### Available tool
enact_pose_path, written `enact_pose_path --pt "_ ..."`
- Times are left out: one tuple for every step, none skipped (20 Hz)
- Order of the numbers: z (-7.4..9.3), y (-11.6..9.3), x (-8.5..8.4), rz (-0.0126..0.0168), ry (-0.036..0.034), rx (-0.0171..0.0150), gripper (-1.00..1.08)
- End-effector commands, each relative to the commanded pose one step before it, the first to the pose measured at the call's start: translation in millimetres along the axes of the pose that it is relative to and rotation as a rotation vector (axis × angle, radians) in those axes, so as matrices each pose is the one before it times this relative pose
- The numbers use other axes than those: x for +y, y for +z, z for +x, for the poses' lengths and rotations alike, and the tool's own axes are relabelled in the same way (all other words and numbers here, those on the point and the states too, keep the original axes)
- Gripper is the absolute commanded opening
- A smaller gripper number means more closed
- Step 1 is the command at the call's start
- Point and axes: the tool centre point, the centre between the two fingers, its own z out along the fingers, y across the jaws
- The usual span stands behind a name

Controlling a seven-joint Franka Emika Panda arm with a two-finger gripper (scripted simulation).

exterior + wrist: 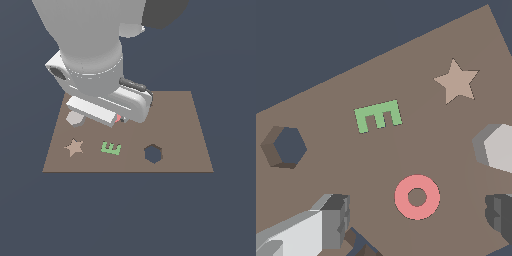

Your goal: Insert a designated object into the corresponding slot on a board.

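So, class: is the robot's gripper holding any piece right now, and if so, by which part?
Nothing is held. The gripper is open, its fingers standing apart over the pink ring, which lies flat on the board; the grey hexagonal block lies untouched.

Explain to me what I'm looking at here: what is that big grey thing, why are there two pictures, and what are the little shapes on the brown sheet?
These are computer-simulated pictures of one robot arm. The big grey bulk in the exterior view is the arm itself, seen by a camera standing apart. The other picture comes from a camera on the arm's wrist, looking down past its two fingers.

The brown sheet is a flat board. On it lie a tan star, a green E-shaped piece, a pink ring and a light-grey hexagonal block. The dark hexagonal hole is the slot that block should go into.

Nothing sits between the fingers, so the gripper holds nothing; it is open above the ring.
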Motion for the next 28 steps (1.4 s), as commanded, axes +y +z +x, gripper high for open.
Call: enact_pose_path --pt "10.06 10.28 16.34 0.00062 0.11653 0.00263 1.00" --pt "4.47 4.45 6.91 0.00055 0.05090 0.00113 1.00" --pt "4.37 4.35 6.77 0.00055 0.04980 0.00109 1.00" --pt "4.21 4.20 6.54 0.00055 0.04804 0.00104 1.00" --pt "4.04 4.04 6.30 0.00054 0.04622 0.00099 1.00" --pt "3.87 3.87 6.06 0.00053 0.04437 0.00093 1.00" --pt "3.69 3.71 5.80 0.00052 0.04247 0.00088 1.00" --pt "3.52 3.54 5.55 0.00051 0.04054 0.00083 1.00" --pt "3.33 3.37 5.29 0.00049 0.03857 0.00077 1.00" --pt "3.14 3.20 5.02 0.00047 0.03657 0.00072 1.00" --pt "2.96 3.02 4.75 0.00045 0.03455 0.00066 1.00" --pt "2.77 2.85 4.48 0.00043 0.03250 0.00060 1.00" --pt "2.58 2.67 4.20 0.00041 0.03040 0.00055 1.00" --pt "2.38 2.48 3.91 0.00039 0.02829 0.00049 1.00" --pt "2.19 2.30 3.63 0.00036 0.02615 0.00044 1.00" --pt "1.99 2.12 3.33 0.00034 0.02399 0.00038 1.00" --pt "1.79 1.93 3.03 0.00032 0.02179 0.00032 1.00" --pt "1.59 1.74 2.73 0.00029 0.01958 0.00027 1.00" --pt "1.39 1.55 2.43 0.00027 0.01734 0.00022 1.00" --pt "1.19 1.35 2.12 0.00024 0.01508 0.00017 1.00" --pt "1.01 1.15 1.80 0.00020 0.01281 0.00014 1.00" --pt "0.81 0.95 1.48 0.00017 0.01049 0.00010 1.00" --pt "0.63 0.74 1.15 0.00013 0.00817 0.00007 1.00" --pt "0.45 0.53 0.83 0.00010 0.00586 0.00005 1.00" --pt "0.27 0.32 0.50 0.00006 0.00352 0.00003 1.00" --pt "0.10 0.11 0.17 0.00002 0.00120 0.00001 1.00" --pt "-0.27 -0.38 -0.52 -0.00079 -0.00665 -0.00021 1.00" --pt "-0.10 0.42 -0.05 0.00000 0.00000 0.00000 1.00"
